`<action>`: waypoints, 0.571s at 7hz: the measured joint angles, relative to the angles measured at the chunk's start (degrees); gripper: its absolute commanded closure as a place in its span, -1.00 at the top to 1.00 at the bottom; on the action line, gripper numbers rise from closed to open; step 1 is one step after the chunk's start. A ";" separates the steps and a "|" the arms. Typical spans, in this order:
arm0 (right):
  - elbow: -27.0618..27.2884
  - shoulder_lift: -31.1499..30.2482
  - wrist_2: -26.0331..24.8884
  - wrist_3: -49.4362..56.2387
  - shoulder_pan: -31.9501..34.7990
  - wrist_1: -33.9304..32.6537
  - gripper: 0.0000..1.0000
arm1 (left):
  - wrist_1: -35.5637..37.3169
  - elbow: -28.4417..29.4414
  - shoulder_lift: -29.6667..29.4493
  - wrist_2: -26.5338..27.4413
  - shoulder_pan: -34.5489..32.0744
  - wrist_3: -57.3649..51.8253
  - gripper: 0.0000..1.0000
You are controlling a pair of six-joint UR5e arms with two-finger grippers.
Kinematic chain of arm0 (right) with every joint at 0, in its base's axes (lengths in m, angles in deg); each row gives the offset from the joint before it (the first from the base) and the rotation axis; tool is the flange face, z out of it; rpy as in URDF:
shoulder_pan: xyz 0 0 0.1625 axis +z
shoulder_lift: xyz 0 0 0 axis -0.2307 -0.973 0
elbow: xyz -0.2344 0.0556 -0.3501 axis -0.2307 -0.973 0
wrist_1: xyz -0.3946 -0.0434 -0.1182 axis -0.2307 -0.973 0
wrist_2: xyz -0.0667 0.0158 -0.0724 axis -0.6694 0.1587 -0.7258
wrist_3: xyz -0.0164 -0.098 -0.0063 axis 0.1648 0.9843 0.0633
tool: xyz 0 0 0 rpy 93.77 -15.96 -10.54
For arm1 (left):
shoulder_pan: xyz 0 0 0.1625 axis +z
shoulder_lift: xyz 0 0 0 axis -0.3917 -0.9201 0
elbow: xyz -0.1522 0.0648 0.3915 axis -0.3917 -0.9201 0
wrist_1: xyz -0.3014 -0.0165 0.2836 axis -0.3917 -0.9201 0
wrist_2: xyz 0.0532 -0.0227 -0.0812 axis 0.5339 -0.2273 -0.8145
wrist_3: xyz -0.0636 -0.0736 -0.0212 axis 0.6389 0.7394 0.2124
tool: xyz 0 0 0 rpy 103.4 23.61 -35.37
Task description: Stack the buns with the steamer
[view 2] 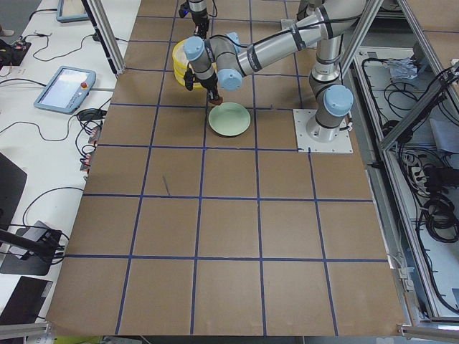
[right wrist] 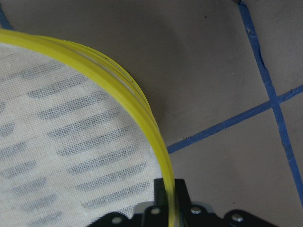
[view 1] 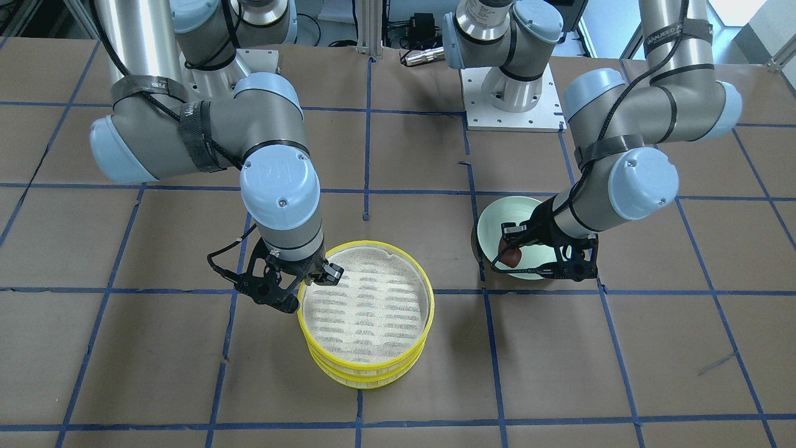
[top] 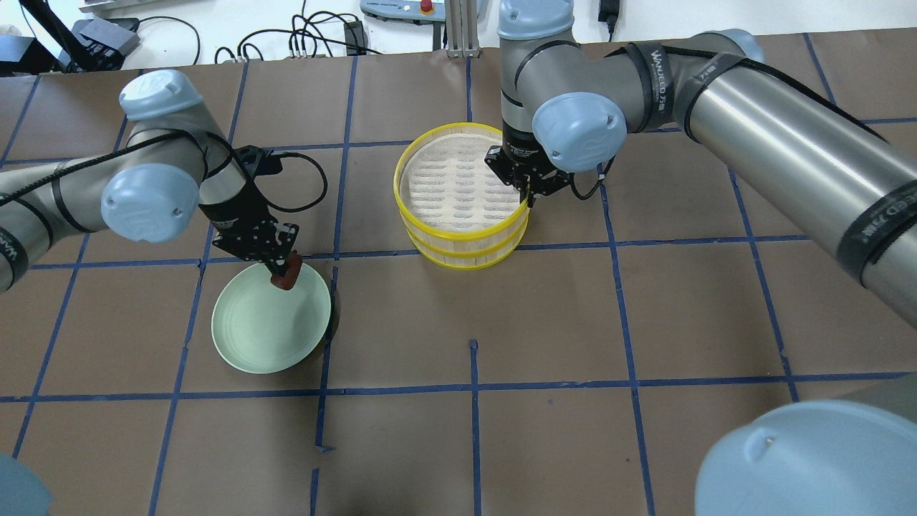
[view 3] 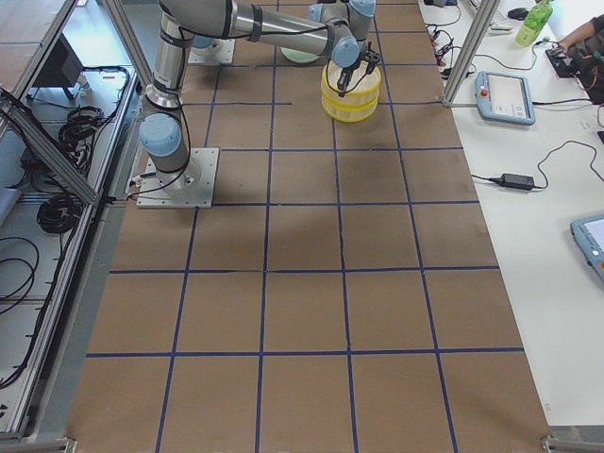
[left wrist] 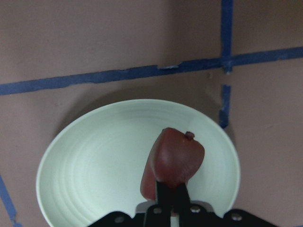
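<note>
The dark reddish-brown bun [top: 286,276] is pinched in my left gripper [top: 282,269], held over the far side of the green plate [top: 258,333]. The left wrist view shows the bun [left wrist: 176,158] between the fingertips above the plate [left wrist: 90,165]. The yellow-rimmed steamer [top: 430,240] stands as stacked tiers with white mesh. My right gripper [top: 529,193] is shut on the top tier's rim, as the right wrist view shows on the yellow rim [right wrist: 137,101]. The white bun is not in view.
The table [top: 645,308] is brown paper with a blue tape grid. The plate holds nothing else. The right arm's long link [top: 788,165] crosses above the table's right half. Cables [top: 308,36] lie along the far edge.
</note>
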 measured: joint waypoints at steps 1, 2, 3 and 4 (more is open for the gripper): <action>0.04 0.03 -0.09 -0.09 0.01 -0.37 -0.80 | -1.22 3.19 -0.70 -8.93 -0.37 7.55 -0.97; 0.15 0.07 -0.11 -0.24 0.01 -0.53 -0.69 | -0.06 5.26 -1.55 -15.74 -1.64 15.99 -0.97; 0.36 0.09 -0.08 -0.32 0.02 -0.56 -0.29 | 4.60 6.18 -2.52 -20.38 -3.90 26.25 -0.86; 0.65 0.08 -0.07 -0.31 0.01 -0.56 0.70 | 10.84 6.54 -3.82 -22.82 -5.96 36.66 -0.70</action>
